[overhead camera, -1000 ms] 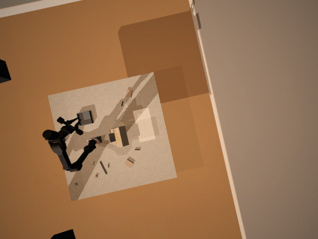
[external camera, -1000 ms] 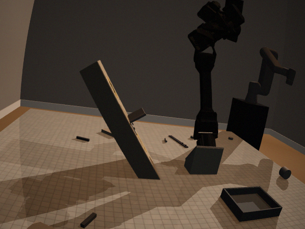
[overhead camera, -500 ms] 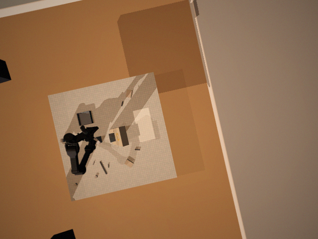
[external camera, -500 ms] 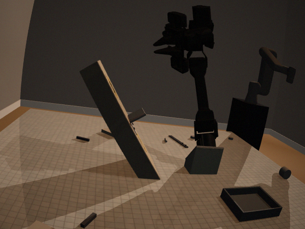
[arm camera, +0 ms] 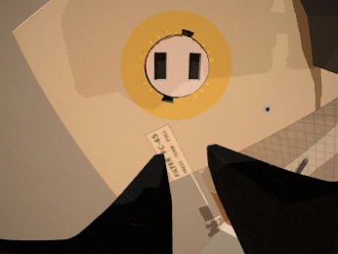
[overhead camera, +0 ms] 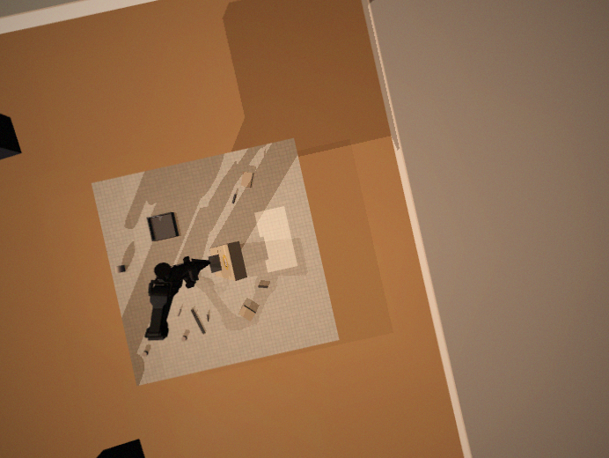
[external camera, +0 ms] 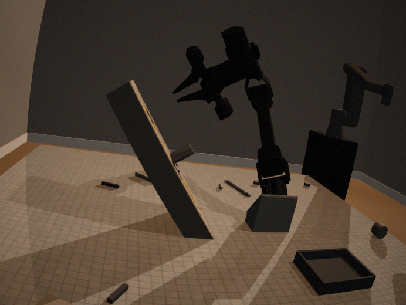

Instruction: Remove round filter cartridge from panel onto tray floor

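The service panel (external camera: 154, 157) leaned tilted on the tabletop (external camera: 81, 209), with the filter cartridge (arm camera: 176, 64) set in its face. The pincer (external camera: 179, 94) hung in the air before that face, apart from it. The tray (external camera: 334, 270) lay on the tabletop well apart from the panel, beyond the arm's base (external camera: 272, 213).

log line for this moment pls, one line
phase: approach | gripper: partly open, holding nothing, clear of panel | cartridge: seated flush, slots facing gripper | tray: no cartridge
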Robot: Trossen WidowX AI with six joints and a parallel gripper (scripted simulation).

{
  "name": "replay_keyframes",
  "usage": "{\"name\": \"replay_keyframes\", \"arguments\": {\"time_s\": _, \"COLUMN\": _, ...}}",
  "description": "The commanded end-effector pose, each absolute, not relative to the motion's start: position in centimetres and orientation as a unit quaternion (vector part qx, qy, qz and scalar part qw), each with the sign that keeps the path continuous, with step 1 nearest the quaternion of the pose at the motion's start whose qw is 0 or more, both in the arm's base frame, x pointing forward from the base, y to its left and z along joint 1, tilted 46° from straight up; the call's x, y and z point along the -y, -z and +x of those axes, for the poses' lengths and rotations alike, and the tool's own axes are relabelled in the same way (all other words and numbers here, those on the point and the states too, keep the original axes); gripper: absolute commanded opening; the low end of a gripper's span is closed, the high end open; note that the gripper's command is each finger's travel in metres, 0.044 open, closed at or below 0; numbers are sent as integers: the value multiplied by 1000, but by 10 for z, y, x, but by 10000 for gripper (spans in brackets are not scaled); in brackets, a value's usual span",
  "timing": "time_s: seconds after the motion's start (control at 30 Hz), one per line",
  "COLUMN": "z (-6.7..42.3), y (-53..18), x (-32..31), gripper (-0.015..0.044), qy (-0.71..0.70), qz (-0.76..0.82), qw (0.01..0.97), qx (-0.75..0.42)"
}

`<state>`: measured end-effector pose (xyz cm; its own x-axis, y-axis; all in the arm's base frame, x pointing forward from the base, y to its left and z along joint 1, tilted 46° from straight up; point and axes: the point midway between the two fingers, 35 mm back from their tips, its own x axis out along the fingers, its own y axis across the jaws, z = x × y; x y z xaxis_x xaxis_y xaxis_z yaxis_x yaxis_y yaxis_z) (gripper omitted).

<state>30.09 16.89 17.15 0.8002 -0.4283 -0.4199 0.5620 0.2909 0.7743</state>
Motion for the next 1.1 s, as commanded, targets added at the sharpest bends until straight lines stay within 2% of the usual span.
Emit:
{"name": "replay_keyframes", "arguments": {"time_s": 0.0, "z": 300, "y": -173, "x": -141, "gripper": 91, "qy": 333, "qz": 557, "qw": 760, "qx": -14}}
{"name": "replay_keyframes", "arguments": {"time_s": 1.07, "z": 327, "y": -158, "x": -125, "gripper": 91, "qy": 335, "qz": 558, "qw": 759, "qx": -15}}
